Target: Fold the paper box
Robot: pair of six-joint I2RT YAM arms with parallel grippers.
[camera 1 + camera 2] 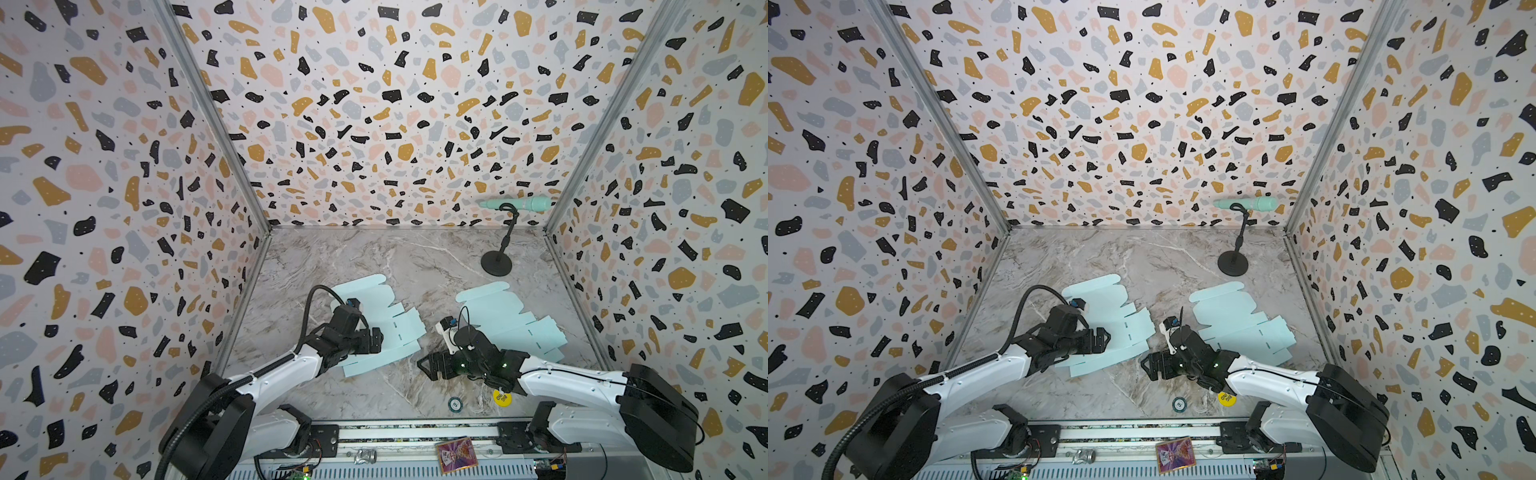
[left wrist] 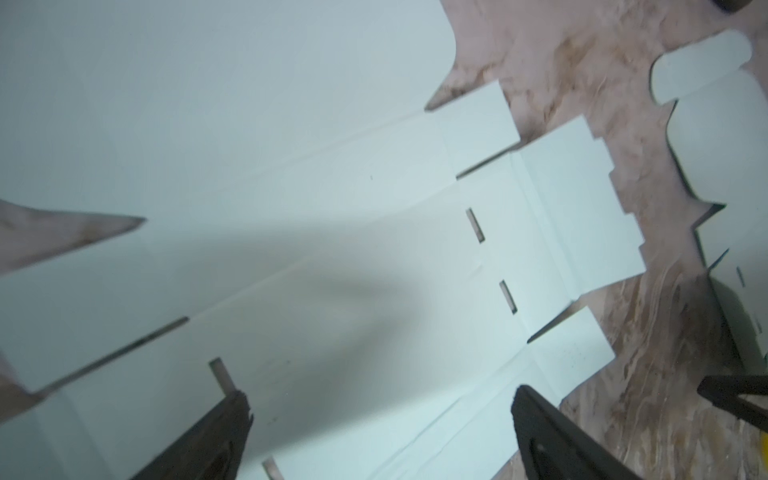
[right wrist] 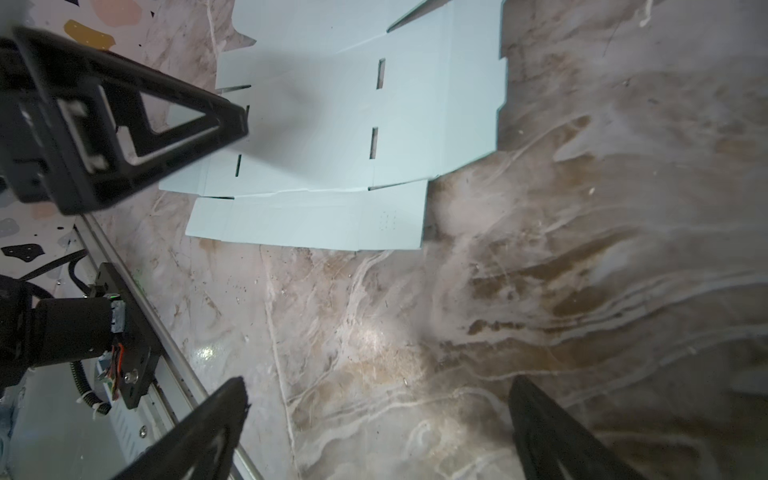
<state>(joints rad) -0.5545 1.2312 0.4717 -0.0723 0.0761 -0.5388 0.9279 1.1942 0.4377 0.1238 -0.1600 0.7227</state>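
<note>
Marble table [image 1: 374,257] inside terrazzo-print walls. Two flat pale-blue blanks lie on it w/ bare marble btwn them. Left box blank [image 1: 395,328] [image 1: 1129,332] sits left of centre, right box blank [image 1: 498,316] [image 1: 1233,318] right of centre; both unfolded in both top views. Left gripper [image 1: 379,340] [image 1: 1105,338] reaches in from near-left and hangs over the middle of the left box blank. In left wrist view the gripper [image 2: 380,395] stands wide apart w/ nothing btwn the jaws, and the blank [image 2: 332,208] spreads under and ahead of them, slots showing. Contact w/ paper: can't tell. Right gripper [image 1: 422,365] [image 1: 1144,365] points left over bare marble, near side of table. It is just off the near-right corner of the left box blank and to the near-left of the right one. Right wrist view: gripper [image 3: 378,384] wide, empty, only marble below; left box blank [image 3: 332,137] lies ahead, apart from the tips. Far right: black mic stand [image 1: 496,264] w/ mint mic [image 1: 515,203]. Near edge, by right arm: yellow sticker [image 1: 502,397], round token [image 1: 455,403].
</note>
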